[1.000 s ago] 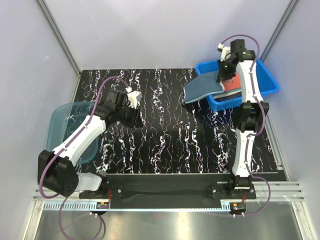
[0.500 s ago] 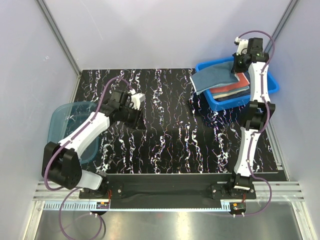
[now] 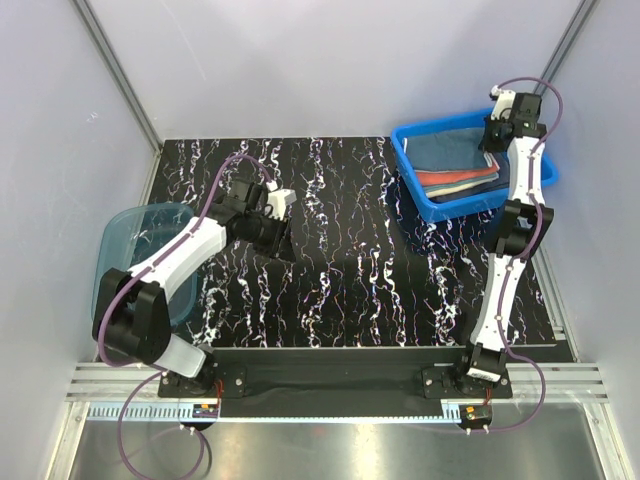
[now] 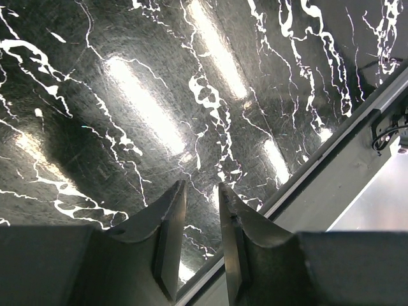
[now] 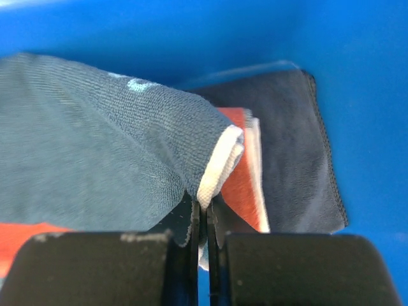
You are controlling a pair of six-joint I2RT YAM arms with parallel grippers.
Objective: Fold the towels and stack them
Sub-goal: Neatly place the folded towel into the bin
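Note:
Several folded towels lie stacked in the blue bin (image 3: pixel 440 205) at the far right. A slate-blue towel (image 3: pixel 450 155) (image 5: pixel 95 140) lies on top of the stack. Under it sit a red towel (image 3: pixel 462 183) (image 5: pixel 239 185) and a dark navy one (image 5: pixel 293 159). My right gripper (image 3: pixel 493 140) (image 5: pixel 204 207) is shut on the slate-blue towel's white-hemmed edge, low over the bin's far right end. Left of centre, my left gripper (image 3: pixel 275 232) (image 4: pixel 201 191) hangs over the black marbled table (image 3: pixel 350 260). Its jaws stand apart with nothing between them.
A translucent teal tub (image 3: pixel 125 245) stands at the table's left edge, beside the left arm. The left wrist view shows the table's edge and a metal rail (image 4: pixel 344 172) just past the fingertips. The bin's blue wall (image 5: pixel 191 32) rises right behind the stack.
My right gripper has drawn the slate-blue towel from over the bin's left rim onto the stack, moving toward the far right. The left arm has shifted slightly toward the table's centre.

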